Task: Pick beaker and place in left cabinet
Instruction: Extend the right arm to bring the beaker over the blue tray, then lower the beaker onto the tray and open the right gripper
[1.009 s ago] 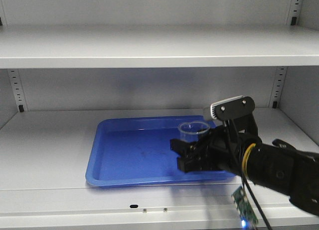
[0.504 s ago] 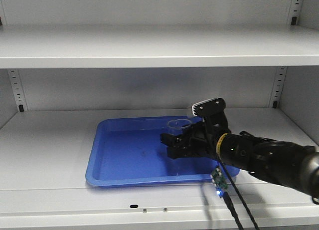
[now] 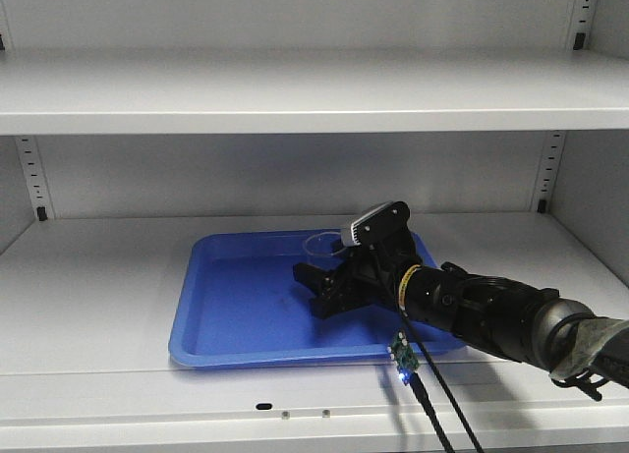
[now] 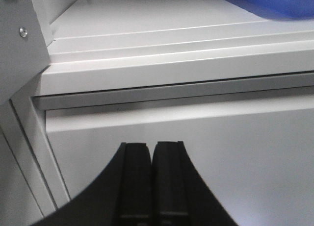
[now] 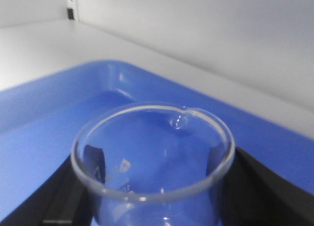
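The beaker is a small clear glass cylinder with a flared rim and spout. My right gripper is shut on it, with a black finger on each side of its wall. In the front view the beaker stands upright over the blue tray, which lies on the middle shelf of the light grey left cabinet. I cannot tell whether the beaker's base touches the tray. My left gripper is shut and empty, low in front of the cabinet's front panel.
The tray's rim rises around the beaker. The shelf above hangs over the arm. Peg-hole strips run up the back corners. A small green circuit board with cables hangs under my right arm.
My right arm has reached further into the cabinet, carrying the beaker left and toward the back of the tray. The left gripper shows no earlier view.
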